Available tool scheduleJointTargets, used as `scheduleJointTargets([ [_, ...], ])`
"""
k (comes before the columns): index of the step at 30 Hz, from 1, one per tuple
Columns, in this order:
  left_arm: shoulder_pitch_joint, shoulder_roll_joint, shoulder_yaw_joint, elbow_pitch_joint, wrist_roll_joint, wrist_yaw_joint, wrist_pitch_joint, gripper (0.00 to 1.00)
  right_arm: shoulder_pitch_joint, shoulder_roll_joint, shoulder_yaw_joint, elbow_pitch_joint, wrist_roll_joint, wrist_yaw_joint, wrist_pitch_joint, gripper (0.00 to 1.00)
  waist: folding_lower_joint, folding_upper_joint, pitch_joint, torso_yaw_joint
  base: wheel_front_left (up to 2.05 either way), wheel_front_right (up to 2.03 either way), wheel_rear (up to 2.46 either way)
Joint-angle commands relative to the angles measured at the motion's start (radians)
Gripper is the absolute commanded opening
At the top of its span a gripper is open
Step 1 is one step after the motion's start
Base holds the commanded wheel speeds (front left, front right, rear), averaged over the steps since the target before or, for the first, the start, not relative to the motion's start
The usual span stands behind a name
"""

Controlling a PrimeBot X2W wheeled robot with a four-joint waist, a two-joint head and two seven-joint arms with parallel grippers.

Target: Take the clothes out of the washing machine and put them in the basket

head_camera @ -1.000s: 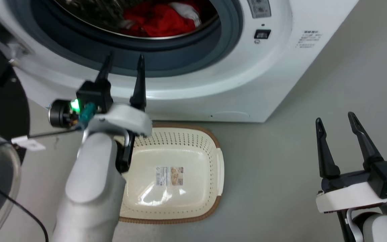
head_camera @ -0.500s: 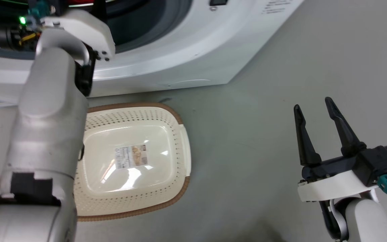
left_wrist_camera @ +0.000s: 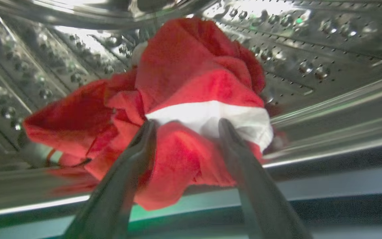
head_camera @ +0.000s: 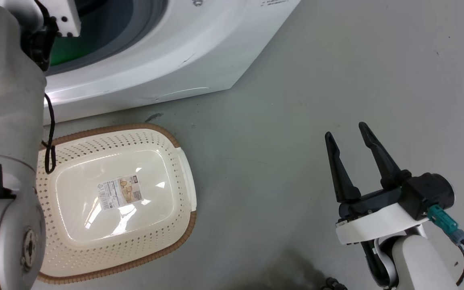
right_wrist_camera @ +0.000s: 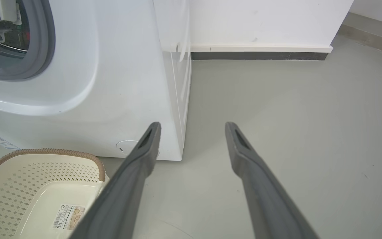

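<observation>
Closest to us, our right jaws stand apart and empty, their fingers (head_camera: 342, 177) poised above the bare floor (head_camera: 336, 72), well apart from everything we need. Just beyond and to the left, the basket (head_camera: 135, 128) sits on the floor with nothing in it but its paper label (head_camera: 120, 192), its far rim near the foot of the washing machine (head_camera: 143, 72). Our left forearm (head_camera: 2, 100) rises past the basket's left edge and reaches through the grey rubber ring (right_wrist_camera: 45, 43).

Deepest in, the clothes (left_wrist_camera: 191, 76) lie bunched on the perforated drum (left_wrist_camera: 310, 53), just inside its front lip. Our left jaws are spread, not yet closed, with the fingers (left_wrist_camera: 124, 172) straddling the lower red fold just beneath the white band.

We judge the grab to be the risky part. If we close this shallow, we may pinch only a thin edge of cloth, and it could slip free as we pull back. The bundle may also part, leaving one piece in the drum. A trailing end could drag on the rubber ring and drop to the floor short of the basket.
</observation>
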State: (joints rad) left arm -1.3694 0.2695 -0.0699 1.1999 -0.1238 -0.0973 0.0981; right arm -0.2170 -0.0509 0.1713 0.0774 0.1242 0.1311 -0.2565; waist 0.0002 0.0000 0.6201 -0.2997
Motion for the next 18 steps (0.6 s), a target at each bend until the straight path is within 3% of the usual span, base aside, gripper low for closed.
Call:
scheduleJointTargets([
  [1,-0.016,-0.003,0.008,0.017,-0.014,-0.005,0.035,1.0,-0.012,0.001,0.005,0.009,0.006,-0.001,-0.006,1.0,-0.0002,0.0,-0.001,-0.006,0.0,0.0,0.0],
  [2,-0.025,-0.002,0.014,0.03,-0.024,-0.006,0.067,1.0,-0.013,0.001,0.009,0.013,0.008,-0.001,-0.006,1.0,-0.0002,0.0,-0.002,-0.009,0.0,0.0,0.0],
  [3,-0.03,0.0,0.018,0.043,-0.031,-0.008,0.112,0.69,-0.014,0.001,0.012,0.019,0.01,-0.001,-0.007,1.0,-0.0002,0.0,-0.002,-0.012,0.0,0.0,0.0],
  [4,-0.034,0.003,0.023,0.049,-0.039,-0.009,0.138,0.53,-0.015,0.001,0.015,0.024,0.015,-0.001,-0.007,1.0,-0.0002,0.0,-0.002,-0.015,0.0,0.0,0.0],
  [7,-0.05,0.018,0.03,0.065,-0.056,-0.011,0.224,0.36,-0.02,0.001,0.024,0.032,0.02,-0.001,-0.009,1.0,-0.0002,0.0,0.001,-0.023,0.0,0.0,0.0],
  [8,-0.052,0.021,0.029,0.067,-0.057,-0.01,0.247,0.24,-0.022,0.001,0.027,0.034,0.023,-0.001,-0.009,1.0,-0.0002,0.0,0.002,-0.025,0.0,0.0,0.0],
  [9,-0.058,0.024,0.027,0.07,-0.058,-0.008,0.27,0.0,-0.024,0.001,0.029,0.035,0.026,-0.001,-0.009,1.0,-0.0002,0.0,0.005,-0.028,0.0,0.0,0.0],
  [14,-0.075,0.036,0.019,0.068,-0.059,0.001,0.314,0.0,-0.032,0.001,0.031,0.04,0.037,-0.001,-0.009,1.0,-0.0002,0.0,0.009,-0.034,0.0,0.0,0.0],
  [18,-0.05,0.033,0.004,0.026,-0.053,0.003,0.223,0.0,-0.028,0.001,0.019,0.048,0.036,-0.001,-0.009,1.0,-0.0002,0.0,-0.004,-0.024,0.0,0.0,0.0],
])
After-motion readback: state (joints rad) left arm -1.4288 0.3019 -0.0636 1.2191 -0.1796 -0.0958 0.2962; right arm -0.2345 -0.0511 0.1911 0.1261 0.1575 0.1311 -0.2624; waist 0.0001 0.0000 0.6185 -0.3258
